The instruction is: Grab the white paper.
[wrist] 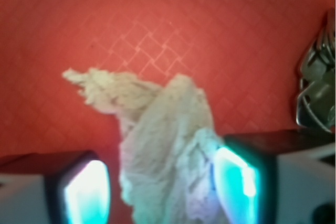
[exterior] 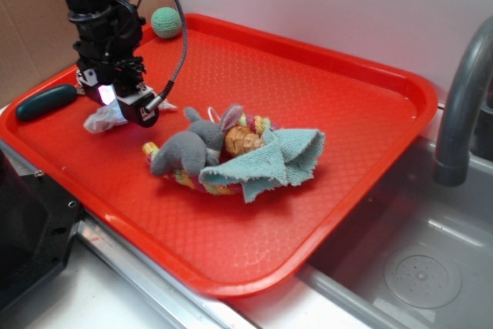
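Exterior view: the white paper (exterior: 105,118) is seen on the red tray (exterior: 347,105), left of the grey plush toy (exterior: 187,149), under the pincer (exterior: 123,107).

Wrist view: the white paper (wrist: 165,150) is straddled by parted pads (wrist: 86,192), not yet squeezed. Light, soft, crushable stuff, probably best taken at its bunched middle.

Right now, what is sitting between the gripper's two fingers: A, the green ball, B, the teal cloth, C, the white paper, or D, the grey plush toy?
C: in the wrist view the white paper rises between the two fingers of the gripper, over the red tray.
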Controlling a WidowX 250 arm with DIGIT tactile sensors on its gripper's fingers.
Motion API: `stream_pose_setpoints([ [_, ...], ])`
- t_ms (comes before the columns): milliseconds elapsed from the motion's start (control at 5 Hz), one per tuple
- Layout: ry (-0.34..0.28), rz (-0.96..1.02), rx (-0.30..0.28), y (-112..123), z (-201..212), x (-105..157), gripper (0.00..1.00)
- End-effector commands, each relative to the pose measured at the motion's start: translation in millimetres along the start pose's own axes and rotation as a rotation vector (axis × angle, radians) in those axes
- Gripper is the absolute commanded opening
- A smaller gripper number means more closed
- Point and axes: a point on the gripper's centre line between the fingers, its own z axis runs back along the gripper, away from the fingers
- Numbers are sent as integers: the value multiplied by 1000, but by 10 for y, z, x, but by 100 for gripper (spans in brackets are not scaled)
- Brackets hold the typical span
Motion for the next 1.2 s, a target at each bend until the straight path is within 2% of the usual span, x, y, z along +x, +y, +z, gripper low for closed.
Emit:
stream_pose_setpoints([
  [0,-32,0,66,-39,92,36,0],
  [200,-61,4,90,-70,250,23,0],
  [400,-97,66,103,-67,751,-59,0],
  [600,-165,271,52,-9,1248,-187,0],
  [800,-180,339,-77,3,1733,-177,0],
  [1000,-248,216,-133,-349,2234,97,0],
])
